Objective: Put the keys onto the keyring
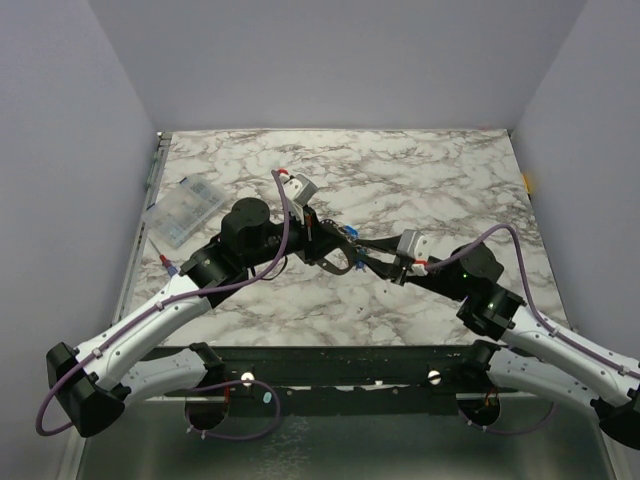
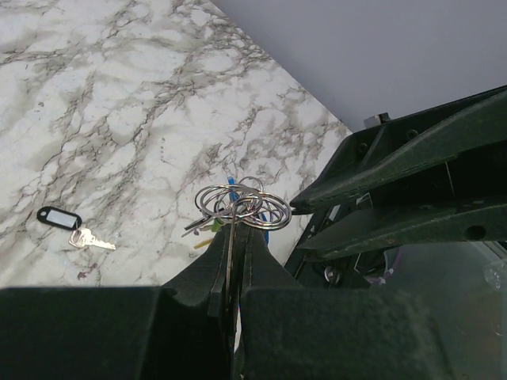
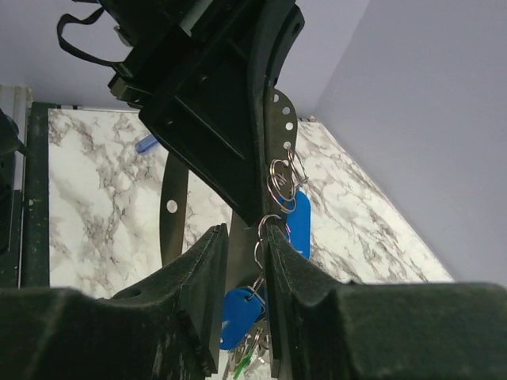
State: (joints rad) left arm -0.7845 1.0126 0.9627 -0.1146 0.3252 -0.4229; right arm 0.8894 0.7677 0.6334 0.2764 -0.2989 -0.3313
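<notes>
My left hand [image 2: 235, 237] was clamped shut on the keyring [image 2: 238, 207]. My right hand [image 3: 245, 233] stood partly open, blue-tagged keys [image 3: 240, 313] dangling between its fingers.

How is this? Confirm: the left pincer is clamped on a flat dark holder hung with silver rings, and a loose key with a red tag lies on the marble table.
Wrong colour: the left wrist view shows the loose key on the marble table carries a black tag, not red. The left pincer is clamped on the flat dark holder hung with silver rings.
</notes>
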